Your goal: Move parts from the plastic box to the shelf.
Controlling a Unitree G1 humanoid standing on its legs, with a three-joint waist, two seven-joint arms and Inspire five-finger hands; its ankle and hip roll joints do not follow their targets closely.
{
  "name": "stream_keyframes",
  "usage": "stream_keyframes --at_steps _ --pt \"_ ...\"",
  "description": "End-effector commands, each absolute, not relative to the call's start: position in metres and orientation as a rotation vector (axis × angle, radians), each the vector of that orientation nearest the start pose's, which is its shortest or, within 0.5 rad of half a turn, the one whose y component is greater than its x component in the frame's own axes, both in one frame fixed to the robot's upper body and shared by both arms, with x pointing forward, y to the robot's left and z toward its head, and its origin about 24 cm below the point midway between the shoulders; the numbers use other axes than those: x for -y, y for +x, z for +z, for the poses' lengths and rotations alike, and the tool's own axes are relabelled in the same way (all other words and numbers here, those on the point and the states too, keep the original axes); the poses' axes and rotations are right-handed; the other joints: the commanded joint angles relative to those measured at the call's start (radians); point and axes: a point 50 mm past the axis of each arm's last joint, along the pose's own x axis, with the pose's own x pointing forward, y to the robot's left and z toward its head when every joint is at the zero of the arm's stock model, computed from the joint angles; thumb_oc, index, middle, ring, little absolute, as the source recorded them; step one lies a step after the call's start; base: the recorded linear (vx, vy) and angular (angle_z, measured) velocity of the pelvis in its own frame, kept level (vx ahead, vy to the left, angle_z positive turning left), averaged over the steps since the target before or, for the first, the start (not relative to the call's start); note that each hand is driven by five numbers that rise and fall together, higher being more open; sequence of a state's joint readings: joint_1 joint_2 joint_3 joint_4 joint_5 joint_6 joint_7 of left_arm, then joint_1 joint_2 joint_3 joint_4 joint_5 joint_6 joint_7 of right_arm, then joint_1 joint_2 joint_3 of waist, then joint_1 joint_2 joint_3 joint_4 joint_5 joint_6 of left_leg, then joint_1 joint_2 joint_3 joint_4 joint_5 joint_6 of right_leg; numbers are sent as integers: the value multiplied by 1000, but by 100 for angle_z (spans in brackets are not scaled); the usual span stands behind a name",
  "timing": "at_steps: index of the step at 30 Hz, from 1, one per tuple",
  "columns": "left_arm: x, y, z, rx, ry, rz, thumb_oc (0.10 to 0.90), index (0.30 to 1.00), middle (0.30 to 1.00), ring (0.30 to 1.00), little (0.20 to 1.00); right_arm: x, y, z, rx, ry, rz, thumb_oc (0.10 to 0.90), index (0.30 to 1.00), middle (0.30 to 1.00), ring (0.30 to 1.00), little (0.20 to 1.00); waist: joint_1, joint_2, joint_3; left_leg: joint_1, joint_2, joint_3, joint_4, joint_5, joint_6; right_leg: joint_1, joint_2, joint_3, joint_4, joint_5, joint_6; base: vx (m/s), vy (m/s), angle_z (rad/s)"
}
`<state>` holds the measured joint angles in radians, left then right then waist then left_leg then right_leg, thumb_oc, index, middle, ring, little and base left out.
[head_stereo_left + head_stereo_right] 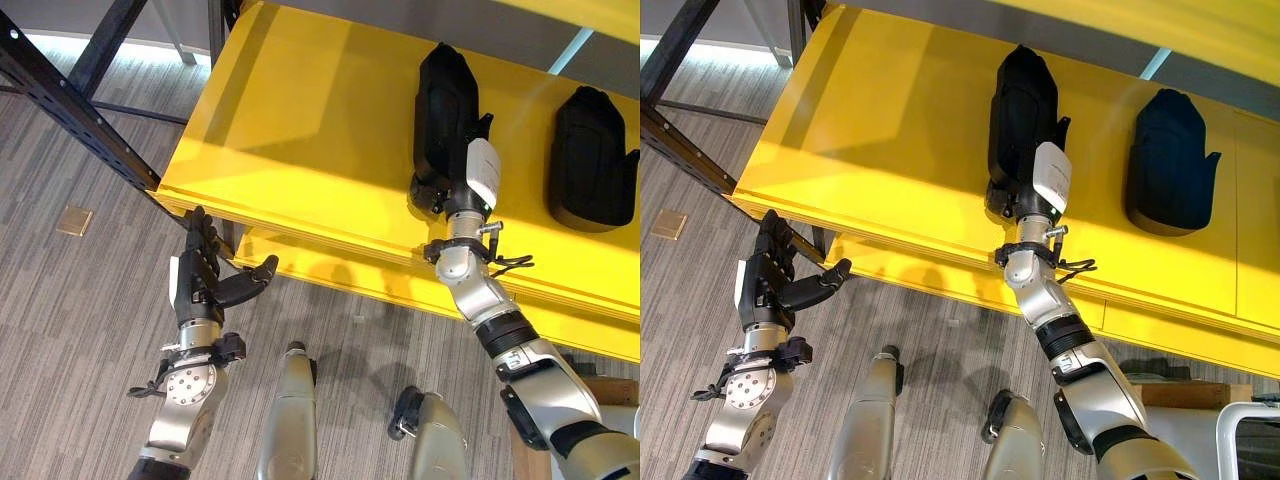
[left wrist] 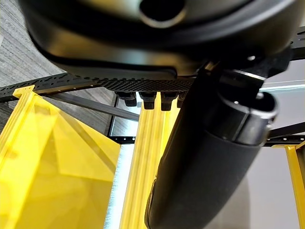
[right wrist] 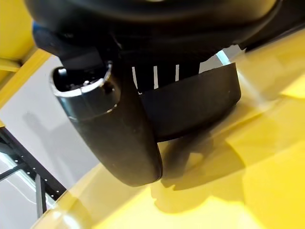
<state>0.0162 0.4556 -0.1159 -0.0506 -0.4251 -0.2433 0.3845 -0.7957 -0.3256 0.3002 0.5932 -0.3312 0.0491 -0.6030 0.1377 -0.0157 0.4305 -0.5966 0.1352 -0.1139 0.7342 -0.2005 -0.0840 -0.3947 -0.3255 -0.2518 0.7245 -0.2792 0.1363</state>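
A long black part (image 1: 445,100) lies on the yellow shelf (image 1: 300,130). My right hand (image 1: 440,192) reaches over the shelf's front edge and is shut on the part's near end. In the right wrist view the thumb (image 3: 119,133) sits before the part's edge (image 3: 190,109), with the fingers behind it. A second black part (image 1: 590,160) rests on the shelf further right. My left hand (image 1: 205,270) hangs open below the shelf's left front corner, fingers straight, thumb (image 2: 205,162) spread, holding nothing.
A dark metal rack upright (image 1: 70,100) slants down to the shelf's left corner. A lower yellow ledge (image 1: 330,265) juts out beneath the shelf. A small tan square (image 1: 75,220) lies on the grey floor. A pale box's corner (image 1: 1250,440) shows at lower right.
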Motion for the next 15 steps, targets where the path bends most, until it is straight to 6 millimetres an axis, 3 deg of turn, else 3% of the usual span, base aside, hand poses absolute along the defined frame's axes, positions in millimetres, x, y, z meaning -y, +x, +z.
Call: stream_keyframes --at_steps 1,9,15 --pt "-221 243 132 504 -12 210 900 1000 1000 1000 1000 140 381 239 679 -680 -392 900 1000 1000 1000 1000 1 11 -69 48 69 25 -1 -42 29 11 25 58 14 57 -34 0 0 0" --pt "-226 241 130 493 -14 235 900 1000 1000 1000 1000 121 372 245 740 -621 -282 900 1000 1000 1000 1000 -3 3 -73 47 69 26 -5 -39 27 9 26 56 12 57 -35 0 0 0" --pt "-229 240 129 482 -6 246 900 1000 1000 1000 1000 108 354 264 872 -548 -218 900 1000 1000 1000 1000 -9 -7 -79 44 72 26 -11 -32 27 7 27 56 8 61 -36 0 0 0"
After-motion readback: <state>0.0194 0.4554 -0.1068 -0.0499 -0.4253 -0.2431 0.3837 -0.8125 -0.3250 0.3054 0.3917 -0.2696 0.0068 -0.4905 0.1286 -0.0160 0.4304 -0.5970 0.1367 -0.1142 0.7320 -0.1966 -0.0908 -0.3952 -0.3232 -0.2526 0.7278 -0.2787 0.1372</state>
